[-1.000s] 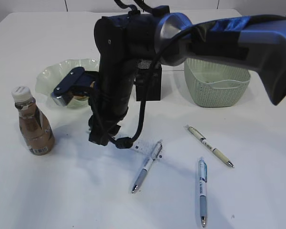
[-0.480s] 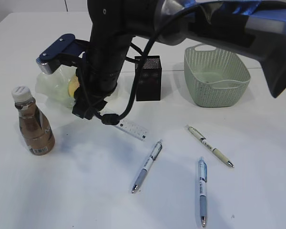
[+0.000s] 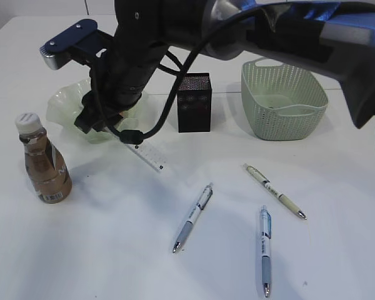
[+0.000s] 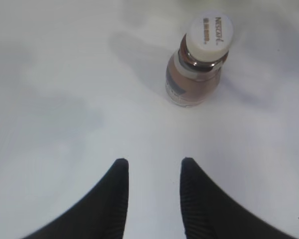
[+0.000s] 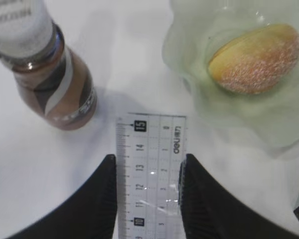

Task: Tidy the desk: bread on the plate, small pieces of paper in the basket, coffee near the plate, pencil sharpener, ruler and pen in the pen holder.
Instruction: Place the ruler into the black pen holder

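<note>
Exterior view: our right gripper [image 3: 122, 139] holds the ruler [image 3: 149, 156] off the table near the plate [image 3: 61, 100]; three pens [image 3: 192, 217] lie loose, the holder [image 3: 194, 102] waits, and the basket [image 3: 284, 100] looks empty.

Left wrist view: our left gripper [image 4: 152, 172] hangs parted and empty, the coffee [image 4: 198, 62] beyond it.

Right wrist view: jaws clamp the ruler's edges; bread [image 5: 255, 59] sits plated. We judge ruler and pens remain.

Bright, even light; soft shadows
</note>
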Robot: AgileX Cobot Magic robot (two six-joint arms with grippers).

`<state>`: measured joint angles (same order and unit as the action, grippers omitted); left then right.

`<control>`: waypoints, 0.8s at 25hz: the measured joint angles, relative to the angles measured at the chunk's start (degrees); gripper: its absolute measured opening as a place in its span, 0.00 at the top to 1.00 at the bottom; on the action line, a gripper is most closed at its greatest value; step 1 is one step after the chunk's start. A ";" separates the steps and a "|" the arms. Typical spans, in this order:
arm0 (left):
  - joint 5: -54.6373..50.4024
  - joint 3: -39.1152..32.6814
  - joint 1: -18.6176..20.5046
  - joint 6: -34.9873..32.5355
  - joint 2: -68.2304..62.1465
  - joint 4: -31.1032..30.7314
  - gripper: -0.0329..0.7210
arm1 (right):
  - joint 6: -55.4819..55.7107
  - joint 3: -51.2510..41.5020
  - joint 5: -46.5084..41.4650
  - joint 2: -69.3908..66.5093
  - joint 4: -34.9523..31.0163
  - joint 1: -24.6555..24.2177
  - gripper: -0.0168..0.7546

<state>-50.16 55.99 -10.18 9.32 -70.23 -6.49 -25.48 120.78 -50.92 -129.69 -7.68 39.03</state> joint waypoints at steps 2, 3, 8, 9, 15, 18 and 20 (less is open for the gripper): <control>0.11 0.00 0.00 0.00 0.00 0.00 0.64 | 1.19 0.00 2.40 0.00 0.00 -0.36 0.59; 0.19 0.00 0.00 0.00 0.00 0.00 0.64 | 1.19 0.00 2.40 0.00 0.00 -0.36 0.59; 0.33 0.00 0.00 0.00 0.00 0.00 0.64 | 2.26 0.00 8.64 0.00 0.00 -1.96 0.59; 0.33 0.00 0.00 0.00 0.00 0.00 0.64 | 2.35 0.00 9.17 0.00 0.00 -2.10 0.59; 0.81 0.00 0.00 0.00 0.00 0.00 0.64 | 2.47 0.00 14.74 0.45 -0.19 -4.21 0.59; 1.61 0.00 0.00 0.00 0.00 0.00 0.64 | 2.47 0.00 18.09 0.45 -0.24 -5.29 0.59; 1.75 0.00 0.00 0.00 0.00 0.00 0.64 | 2.47 0.00 19.85 0.45 -0.33 -6.04 0.59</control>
<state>-48.42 55.99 -10.18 9.32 -70.23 -6.49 -23.00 120.78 -31.07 -129.24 -8.01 32.98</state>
